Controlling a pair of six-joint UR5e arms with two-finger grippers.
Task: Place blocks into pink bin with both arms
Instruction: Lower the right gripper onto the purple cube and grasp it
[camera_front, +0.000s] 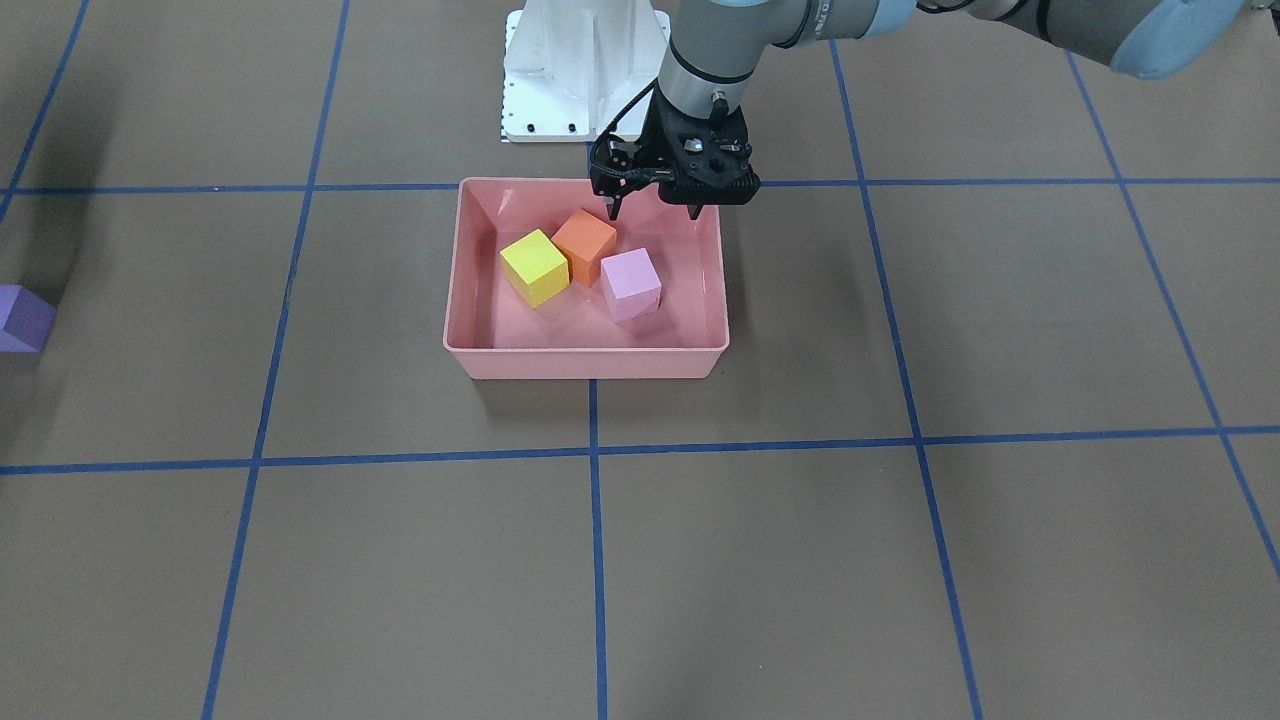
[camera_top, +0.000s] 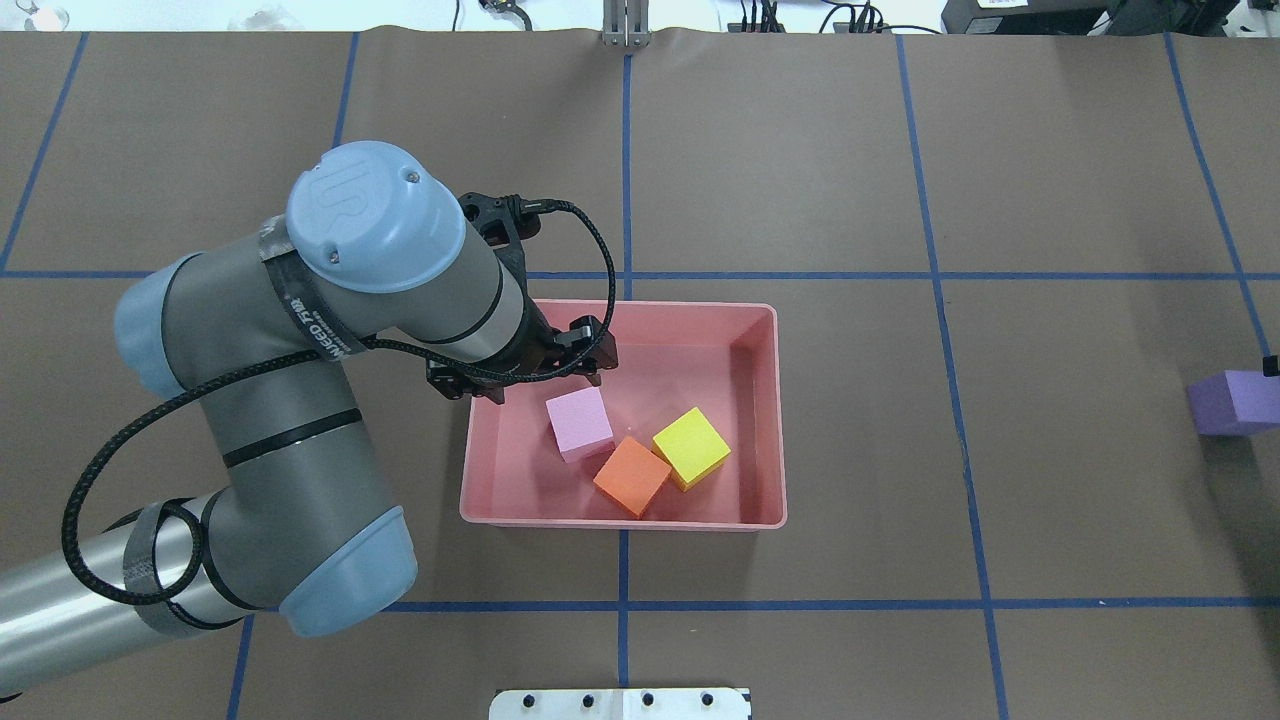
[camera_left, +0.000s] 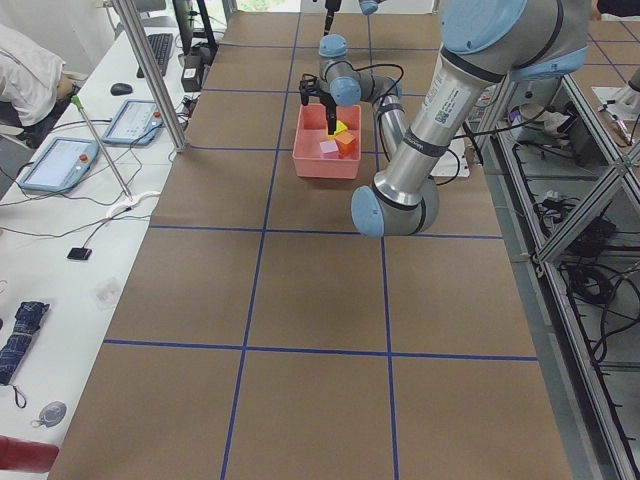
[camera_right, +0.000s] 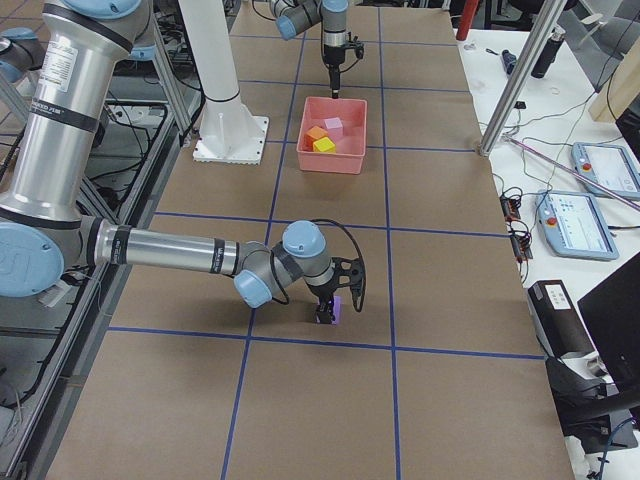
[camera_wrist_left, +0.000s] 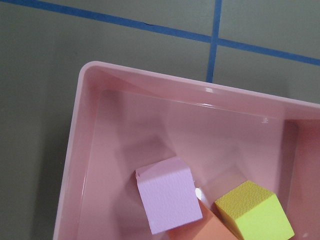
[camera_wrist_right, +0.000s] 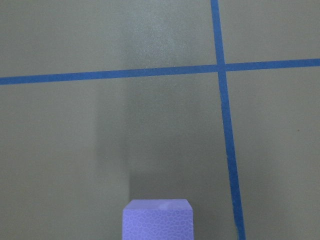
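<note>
A: Where do the blocks stand?

B: Three lie in the pink bin (camera_front: 585, 347) at the upper middle of the front view. The yellow block (camera_front: 535, 266) and the orange block (camera_front: 585, 243) touch, and the pale pink block (camera_front: 631, 283) is just beside the orange one. The purple block (camera_front: 20, 318) sits on the table (camera_front: 900, 560) at that view's left edge, well apart from the bin.

A: And the hands?

B: The left hand (camera_front: 655, 207) hangs over the bin's upper right part in that view, fingers spread wide, holding nothing. The right hand (camera_right: 335, 293) is at the purple block in the lower middle of the right-side view. Whether it has closed on the block cannot be told from there. Its wrist camera shows only the block at the bottom edge.

A: How should the purple one handle?

B: Probably light and a little soft. The surface looks pebbled and matte, like foam, so it is hardly slippery and not fragile. The sound grip is on two opposite flat faces at about mid-height, fingers square to them; a corner-wise pinch would likely twist it. A gentle squeeze should do, then a low release onto the bin's bare floor so it does not bounce off the others.
</note>
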